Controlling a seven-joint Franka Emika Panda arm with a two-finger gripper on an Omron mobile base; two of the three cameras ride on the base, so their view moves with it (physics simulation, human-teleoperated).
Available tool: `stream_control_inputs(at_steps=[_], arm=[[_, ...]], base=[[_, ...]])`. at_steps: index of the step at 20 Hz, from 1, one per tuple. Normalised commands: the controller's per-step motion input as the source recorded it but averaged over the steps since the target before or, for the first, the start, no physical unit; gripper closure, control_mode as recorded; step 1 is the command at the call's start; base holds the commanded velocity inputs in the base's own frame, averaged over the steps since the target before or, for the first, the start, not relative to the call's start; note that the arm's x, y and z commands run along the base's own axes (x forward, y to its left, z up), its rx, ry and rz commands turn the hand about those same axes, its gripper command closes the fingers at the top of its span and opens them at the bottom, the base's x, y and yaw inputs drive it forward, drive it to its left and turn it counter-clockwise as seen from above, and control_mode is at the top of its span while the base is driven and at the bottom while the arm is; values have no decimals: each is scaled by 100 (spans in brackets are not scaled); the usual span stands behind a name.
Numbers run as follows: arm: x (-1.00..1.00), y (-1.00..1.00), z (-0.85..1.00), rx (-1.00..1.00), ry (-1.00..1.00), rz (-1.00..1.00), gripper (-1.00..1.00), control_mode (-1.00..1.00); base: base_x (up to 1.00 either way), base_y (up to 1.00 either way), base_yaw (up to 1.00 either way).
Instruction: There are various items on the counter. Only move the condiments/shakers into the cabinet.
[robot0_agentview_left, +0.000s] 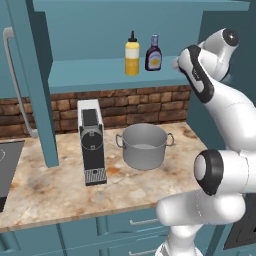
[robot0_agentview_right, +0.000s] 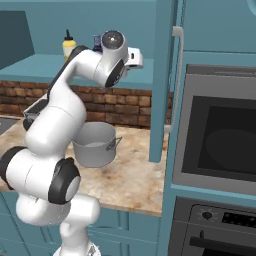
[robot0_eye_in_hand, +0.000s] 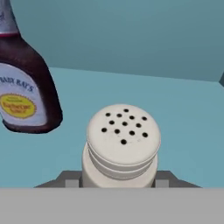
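Observation:
The grey-white shaker (robot0_eye_in_hand: 122, 144), with a perforated top, stands upright between my fingertips (robot0_eye_in_hand: 72, 180); my gripper (robot0_eye_in_hand: 117, 181) is shut on it over the cabinet's teal shelf (robot0_eye_in_hand: 183, 118). Whether its base touches the shelf is hidden. Just left of it on the shelf stands the dark brown sauce bottle (robot0_eye_in_hand: 24, 87) (robot0_agentview_left: 153, 54). The yellow squeeze bottle (robot0_agentview_left: 132, 59) (robot0_agentview_right: 69, 46) is further left. In the base views my hand (robot0_agentview_right: 134, 56) reaches into the cabinet at shelf height, right of both bottles.
On the marbled counter (robot0_agentview_left: 50, 195) stand the steel pot (robot0_agentview_left: 144, 146) (robot0_agentview_right: 95, 145) and the coffee machine (robot0_agentview_left: 92, 142). An open cabinet door (robot0_agentview_left: 30, 75) hangs at the left, another (robot0_agentview_right: 165, 80) at the right. A wall oven (robot0_agentview_right: 220, 145) is at the right.

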Motion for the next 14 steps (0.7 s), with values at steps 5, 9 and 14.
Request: stream_control_inputs(at_steps=[5, 9, 14], arm=[[62, 0, -24, 1, 1, 0, 100, -100], [61, 1, -36, 1, 0, 0, 100, -100], [53, 11, -25, 0, 0, 0, -100, -100]], base=[[0, 0, 0], [0, 0, 0], [0, 0, 0]])
